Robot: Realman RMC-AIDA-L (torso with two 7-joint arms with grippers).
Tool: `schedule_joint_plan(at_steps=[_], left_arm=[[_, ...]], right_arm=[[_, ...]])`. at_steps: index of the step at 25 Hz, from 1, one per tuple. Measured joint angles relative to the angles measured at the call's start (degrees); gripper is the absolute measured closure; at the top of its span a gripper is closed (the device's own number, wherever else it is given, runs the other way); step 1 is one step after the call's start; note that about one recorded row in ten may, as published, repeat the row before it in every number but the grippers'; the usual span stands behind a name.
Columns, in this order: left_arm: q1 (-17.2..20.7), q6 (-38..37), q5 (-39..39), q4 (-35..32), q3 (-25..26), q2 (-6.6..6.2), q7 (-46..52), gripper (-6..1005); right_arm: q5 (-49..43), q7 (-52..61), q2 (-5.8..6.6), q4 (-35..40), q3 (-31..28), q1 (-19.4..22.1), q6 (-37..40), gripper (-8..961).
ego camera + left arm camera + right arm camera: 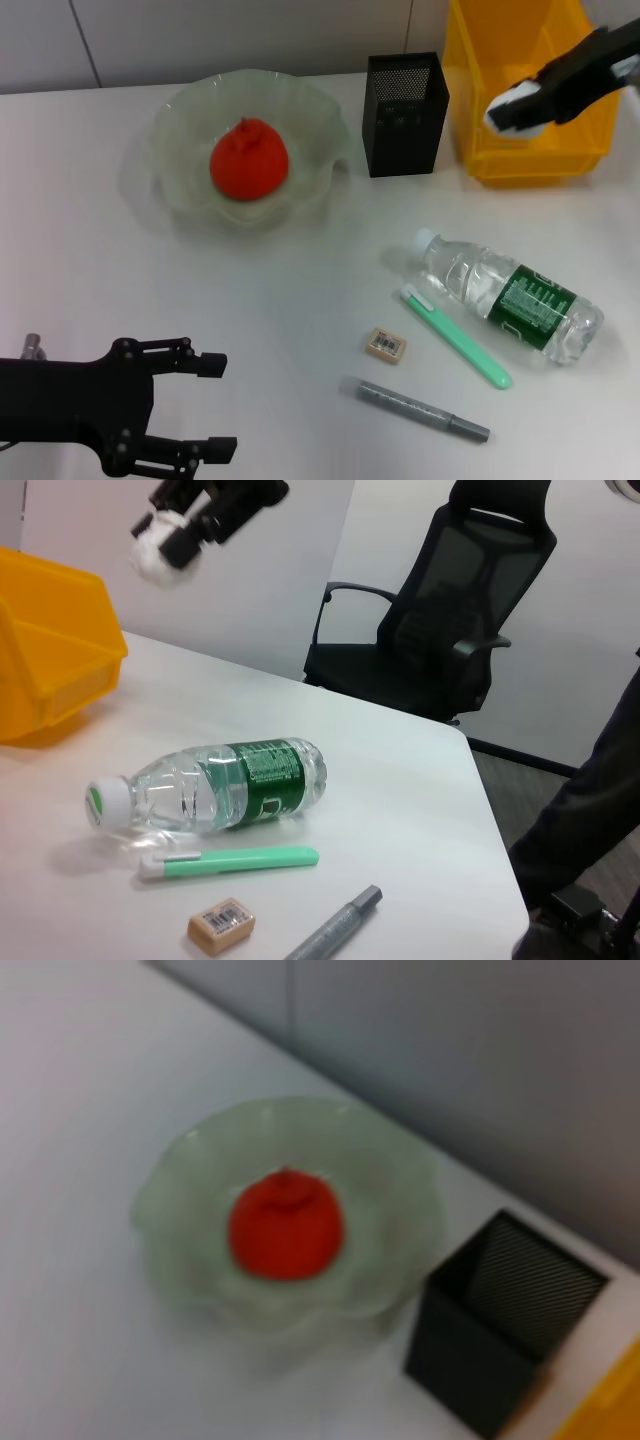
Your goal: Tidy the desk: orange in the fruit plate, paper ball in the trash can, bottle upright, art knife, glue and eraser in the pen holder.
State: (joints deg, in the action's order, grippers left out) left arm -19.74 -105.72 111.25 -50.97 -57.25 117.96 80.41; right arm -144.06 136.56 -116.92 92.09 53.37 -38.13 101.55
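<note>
The orange [248,160] lies in the glass fruit plate [180,120], also seen as orange [286,1224] in plate [170,1200]. Above the front of the yellow trash can [530,165], my right gripper [522,102] is shut on the white paper ball [503,108]; the left wrist view shows that ball [160,558] held high over the bin [50,650]. On its side rests the clear bottle [510,295]. Beside it lie the green art knife [455,335], the tan eraser [385,345] and the grey pen-shaped glue [415,408]. The black mesh pen holder [403,115] stands upright. My left gripper [215,408] hovers open at the near left.
In the left wrist view the table's edge [490,820] runs just beyond the bottle [215,785], knife [230,860], eraser [220,925] and glue [335,935]. A black office chair [440,610] stands past it. The pen holder [500,1340] sits close to the plate.
</note>
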Motion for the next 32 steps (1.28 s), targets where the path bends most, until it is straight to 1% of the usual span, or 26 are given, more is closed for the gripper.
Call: schedule_joint_plan(at_steps=[3, 4, 6, 8, 9, 10, 13, 14, 15, 18, 19, 20, 23, 24, 25, 27, 28, 29, 30, 32], left_arm=[[-0.32, 0.00, 0.00, 0.32, 0.24, 0.03, 0.02, 173], [-0.32, 0.00, 0.00, 0.32, 0.24, 0.03, 0.02, 173], [-0.74, 0.01, 0.00, 0.91, 0.43, 0.06, 0.18, 174], [-0.79, 0.07, 0.00, 0.92, 0.57, 0.06, 0.16, 175], [-0.79, 0.07, 0.00, 0.92, 0.57, 0.06, 0.16, 175], [-0.77, 0.19, 0.00, 0.94, 0.75, 0.07, 0.08, 175], [-0.68, 0.25, 0.00, 1.02, 1.17, 0.07, 0.02, 176], [-0.66, 0.26, 0.00, 1.25, 1.32, 0.07, 0.01, 176], [-0.66, 0.26, 0.00, 1.25, 1.32, 0.07, 0.01, 176], [-0.75, 0.31, 0.00, 1.90, 1.45, 0.07, -0.03, 177], [-0.79, 0.33, -0.01, 1.98, 1.50, 0.07, -0.05, 178], [-0.79, 0.35, -0.04, 1.99, 1.60, 0.08, -0.05, 178], [-0.83, 0.41, -0.05, 2.21, 1.86, 0.09, -0.06, 179], [-0.88, 0.43, -0.06, 2.35, 1.94, 0.14, -0.01, 179], [-0.88, 0.43, -0.06, 2.35, 1.94, 0.14, -0.01, 179], [-0.89, 0.43, -0.07, 2.36, 1.95, 0.15, 0.19, 180], [-0.90, 0.43, -0.08, 2.37, 1.95, 0.15, 0.28, 180], [-0.91, 0.44, -0.10, 2.37, 1.96, 0.16, 0.36, 180], [-0.91, 0.44, -0.10, 2.37, 1.96, 0.16, 0.36, 181], [-0.98, 0.44, -0.16, 2.37, 2.02, 0.16, 0.43, 181]], right_arm=[[-0.14, -4.78, 0.36, -2.59, -3.31, 0.47, -3.35, 557], [-0.08, -7.40, 0.56, -4.45, -4.61, 0.68, -5.80, 557], [-0.08, -8.33, 0.59, -5.15, -4.87, 0.76, -7.04, 557], [-0.08, -10.52, 0.63, -6.53, -5.34, 1.12, -9.99, 556], [0.04, -13.01, 0.64, -7.91, -5.57, 1.60, -13.26, 556], [0.04, -13.01, 0.64, -7.91, -5.57, 1.60, -13.26, 556], [0.41, -17.17, 0.65, -10.83, -5.63, 2.19, -18.02, 556], [1.48, -20.52, 0.65, -14.17, -5.65, 2.37, -21.53, 556], [1.48, -20.52, 0.65, -14.17, -5.65, 2.37, -21.53, 556], [3.40, -26.48, 0.65, -19.63, -5.75, 2.53, -27.42, 557], [4.52, -30.93, 0.84, -23.91, -5.84, 2.49, -31.77, 557], [4.52, -30.93, 0.84, -23.91, -5.84, 2.49, -31.77, 557], [5.75, -36.76, 1.34, -30.12, -6.06, 2.05, -38.00, 558], [6.57, -39.72, 1.53, -33.37, -6.26, 1.92, -41.82, 558], [6.57, -39.72, 1.53, -33.37, -6.26, 1.92, -41.82, 550], [8.26, -42.68, 1.87, -36.10, -6.32, 1.90, -45.06, 534], [9.32, -43.64, 2.10, -37.16, -6.33, 1.93, -45.97, 526], [11.87, -44.84, 2.79, -38.92, -6.41, 2.06, -47.30, 518], [11.87, -44.84, 2.79, -38.92, -6.41, 2.06, -47.30, 510], [13.79, -44.89, 3.41, -39.90, -7.12, 2.15, -47.99, 494]])
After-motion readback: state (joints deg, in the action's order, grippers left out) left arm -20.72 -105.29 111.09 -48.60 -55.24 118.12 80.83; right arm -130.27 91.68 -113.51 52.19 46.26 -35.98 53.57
